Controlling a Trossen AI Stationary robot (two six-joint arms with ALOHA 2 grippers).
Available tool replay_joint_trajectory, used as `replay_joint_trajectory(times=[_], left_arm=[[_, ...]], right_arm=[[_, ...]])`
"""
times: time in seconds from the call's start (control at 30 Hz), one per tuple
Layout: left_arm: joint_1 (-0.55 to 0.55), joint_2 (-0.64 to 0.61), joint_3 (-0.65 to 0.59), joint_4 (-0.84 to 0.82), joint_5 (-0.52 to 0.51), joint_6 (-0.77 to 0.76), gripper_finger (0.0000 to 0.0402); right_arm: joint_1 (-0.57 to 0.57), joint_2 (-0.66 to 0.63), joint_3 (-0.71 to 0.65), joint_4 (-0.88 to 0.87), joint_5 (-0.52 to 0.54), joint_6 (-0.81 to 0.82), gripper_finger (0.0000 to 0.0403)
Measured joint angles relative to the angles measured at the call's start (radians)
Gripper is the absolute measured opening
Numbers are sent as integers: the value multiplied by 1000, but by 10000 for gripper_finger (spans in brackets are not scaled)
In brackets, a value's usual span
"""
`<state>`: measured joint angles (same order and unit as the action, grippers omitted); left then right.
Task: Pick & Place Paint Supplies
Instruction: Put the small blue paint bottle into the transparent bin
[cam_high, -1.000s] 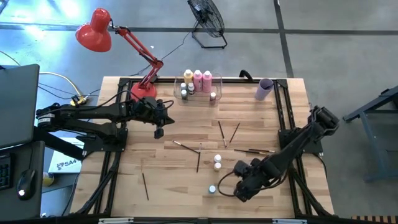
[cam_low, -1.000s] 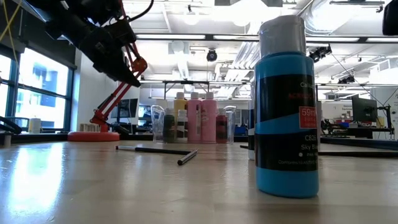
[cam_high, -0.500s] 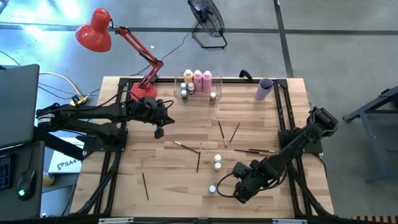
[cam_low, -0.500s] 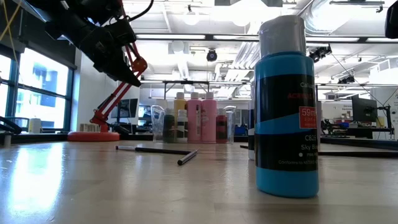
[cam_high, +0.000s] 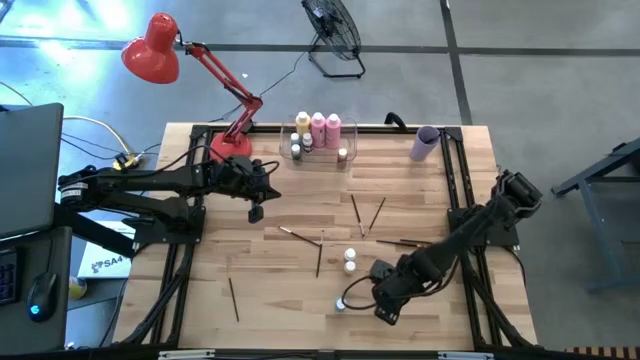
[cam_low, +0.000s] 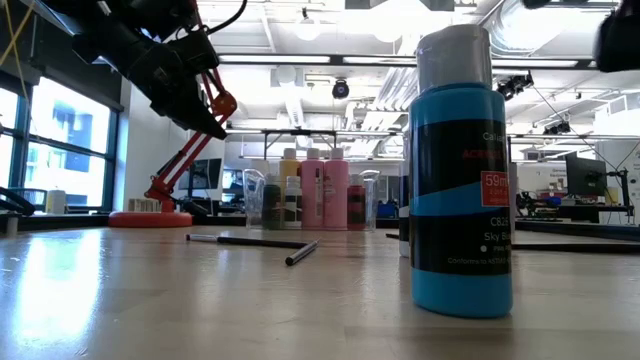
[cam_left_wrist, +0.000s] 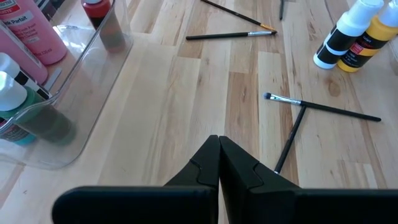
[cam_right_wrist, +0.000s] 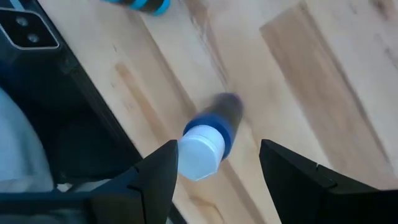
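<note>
A small blue bottle with a white cap (cam_high: 341, 303) stands upright on the wood table near its front edge. It fills the right of the low view (cam_low: 462, 170). My right gripper (cam_right_wrist: 219, 149) hangs open above it, pointing steeply down, one finger on either side of the cap (cam_right_wrist: 200, 151) and not touching it. In the high view the right gripper (cam_high: 372, 302) shows just right of the bottle. My left gripper (cam_high: 256, 213) waits shut above the table's left middle, holding nothing (cam_left_wrist: 219, 142). Two more small bottles (cam_high: 350, 260) stand mid-table. Several thin brushes (cam_high: 319, 258) lie flat about them.
A clear bin (cam_high: 320, 140) at the far edge holds pink and yellow bottles and small ones. A lilac cup (cam_high: 425, 143) stands at the far right, and a red lamp's base (cam_high: 228, 147) at the far left. One brush (cam_high: 233, 298) lies near the front left.
My right gripper has edged toward the table's left, nearer the small blue bottle, and its wrist has turned a little. Its fingers stay open. The bottle has not moved.
</note>
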<state>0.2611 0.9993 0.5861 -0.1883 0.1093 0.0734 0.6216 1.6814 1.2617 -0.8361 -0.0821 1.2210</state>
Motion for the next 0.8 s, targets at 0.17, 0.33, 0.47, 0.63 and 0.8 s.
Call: replay_joint_trajectory(times=[0.17, 0.33, 0.47, 0.63, 0.8], left_arm=[[0, 0, 0, 0, 0, 0, 0], [0, 0, 0, 0, 0, 0, 0], [0, 0, 0, -1, 0, 0, 0], [0, 0, 0, 0, 0, 0, 0], [0, 0, 0, -1, 1, 0, 0]], right_arm=[[-33, 0, 0, 0, -3, -48, 217], [-43, 0, 0, -4, -45, -67, 217], [-42, -20, -2, -12, -74, -68, 217], [-42, -70, -2, -12, -6, -66, 217], [-34, -115, -2, 8, 29, -26, 217]])
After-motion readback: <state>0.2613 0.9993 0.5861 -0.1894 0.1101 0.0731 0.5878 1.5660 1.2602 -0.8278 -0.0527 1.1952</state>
